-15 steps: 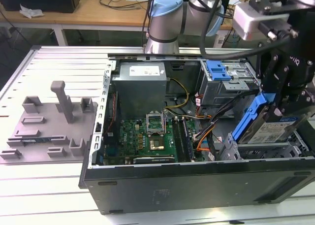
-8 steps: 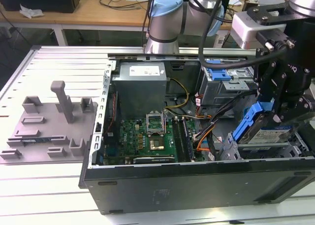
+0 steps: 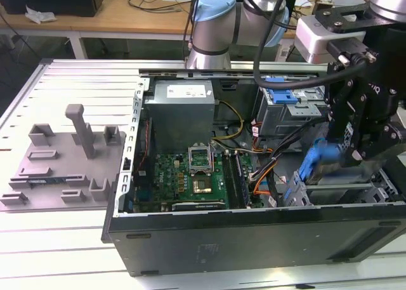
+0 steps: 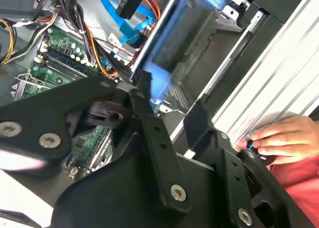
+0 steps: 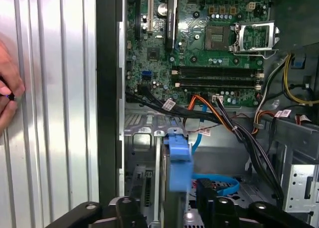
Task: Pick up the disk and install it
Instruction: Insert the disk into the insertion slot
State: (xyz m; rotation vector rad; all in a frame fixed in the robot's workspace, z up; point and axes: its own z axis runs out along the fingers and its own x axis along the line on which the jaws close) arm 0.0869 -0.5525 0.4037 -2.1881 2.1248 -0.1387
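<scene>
Currently: one disk [image 5: 177, 158], clamped edge-on by your gripper [image 5: 168, 204], apparently so it lines up with the drive cage [image 5: 141, 135] just ahead of it.

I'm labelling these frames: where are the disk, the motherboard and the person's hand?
disk [image 5: 178, 158], first wrist view, on its blue bracket's edge.
motherboard [image 5: 197, 46], first wrist view, on green board beside the processor socket.
hand [image 4: 281, 138], second wrist view, on the curled fingers.
</scene>
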